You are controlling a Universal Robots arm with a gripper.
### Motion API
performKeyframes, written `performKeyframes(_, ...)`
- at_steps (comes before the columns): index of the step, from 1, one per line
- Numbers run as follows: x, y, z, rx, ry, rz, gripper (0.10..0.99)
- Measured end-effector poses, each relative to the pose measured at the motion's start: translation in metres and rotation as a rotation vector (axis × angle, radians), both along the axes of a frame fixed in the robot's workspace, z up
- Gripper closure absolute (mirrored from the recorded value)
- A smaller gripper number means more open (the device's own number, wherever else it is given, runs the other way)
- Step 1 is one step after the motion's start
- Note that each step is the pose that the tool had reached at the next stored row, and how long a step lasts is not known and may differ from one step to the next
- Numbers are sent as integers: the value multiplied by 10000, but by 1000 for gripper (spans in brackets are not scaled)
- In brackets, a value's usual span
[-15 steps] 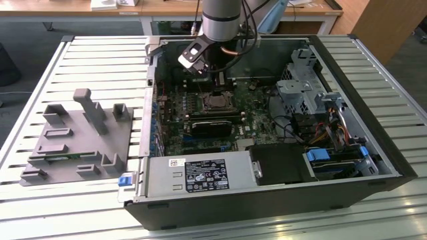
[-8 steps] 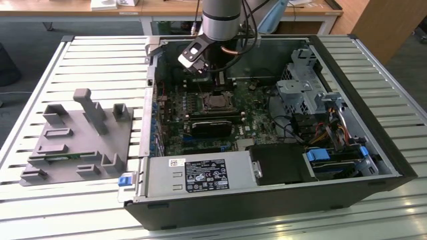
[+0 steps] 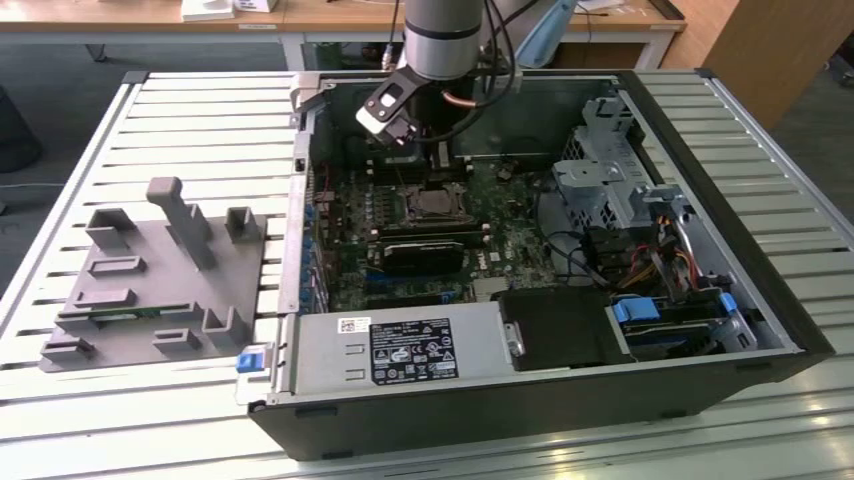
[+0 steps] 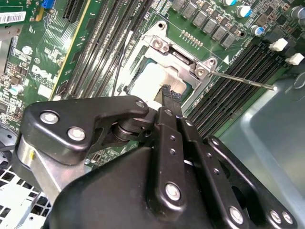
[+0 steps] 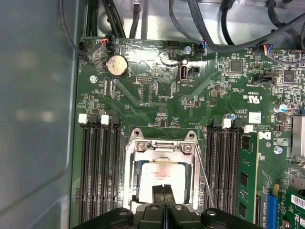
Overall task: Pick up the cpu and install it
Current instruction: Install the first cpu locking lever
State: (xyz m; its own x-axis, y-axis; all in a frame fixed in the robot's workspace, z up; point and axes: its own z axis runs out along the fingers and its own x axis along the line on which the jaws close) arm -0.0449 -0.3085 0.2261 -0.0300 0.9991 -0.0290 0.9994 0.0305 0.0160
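The cpu (image 5: 162, 174) lies flat inside the socket frame (image 5: 131, 167) on the motherboard (image 5: 157, 105), silver top up. I hold the gripper (image 5: 163, 190) directly above the socket frame, fingers pressed together, gripping nothing. Status, as I judge it: placement done. The thin retention lever (image 4: 238, 79) stands off beside the socket frame, apparently unlatched, so locking is not yet done.

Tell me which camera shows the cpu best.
First wrist view: the cpu lies face-on in its socket. The second wrist view shows it slanted, partly behind the gripper; in the exterior view it's hard to tell.
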Motion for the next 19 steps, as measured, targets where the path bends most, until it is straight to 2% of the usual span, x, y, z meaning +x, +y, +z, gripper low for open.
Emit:
performKeyframes(14, 0, 0, 81, 1, -1, 0, 980)
performKeyframes(15, 0, 0, 148, 2, -1, 0, 980)
performKeyframes(19, 0, 0, 238, 1, -1, 1, 980)
